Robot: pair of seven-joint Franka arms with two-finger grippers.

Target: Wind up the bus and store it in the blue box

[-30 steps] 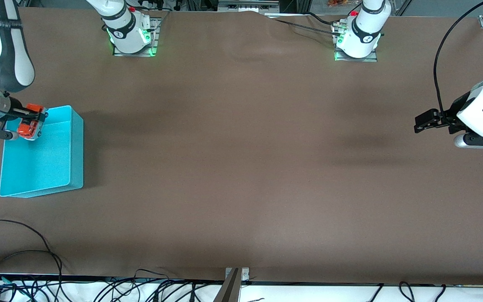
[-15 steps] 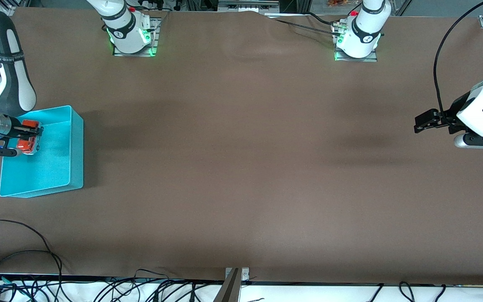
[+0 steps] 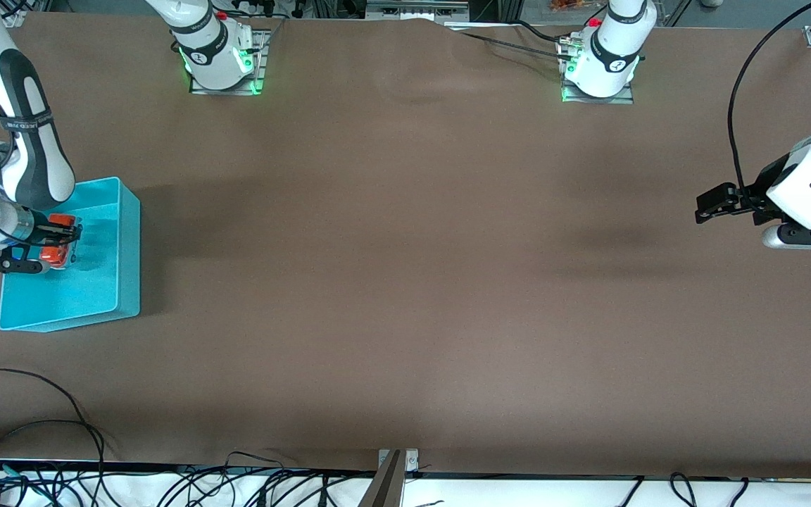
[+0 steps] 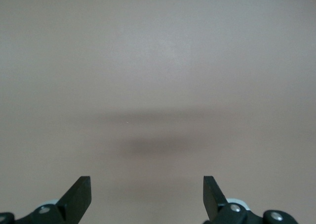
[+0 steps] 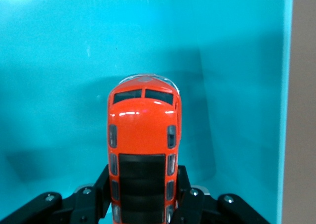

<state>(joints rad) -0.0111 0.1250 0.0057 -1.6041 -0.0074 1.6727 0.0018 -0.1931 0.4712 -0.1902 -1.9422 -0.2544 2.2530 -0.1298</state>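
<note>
Bus (image 5: 143, 150): roof up, long axis at right angles to the right gripper (image 5: 143, 204) fingers, windscreen end towards the top of the right wrist view, middle clamped by its sides between the closed jaws, held low inside the blue box (image 3: 127, 239). Box stands on a brown table (image 3: 405, 282) at the right arm's end, cables (image 3: 39, 422) along the camera-side edge. Left gripper (image 4: 147, 197): waiting over bare table at the left arm's end, jaws wide apart, holding nothing.
</note>
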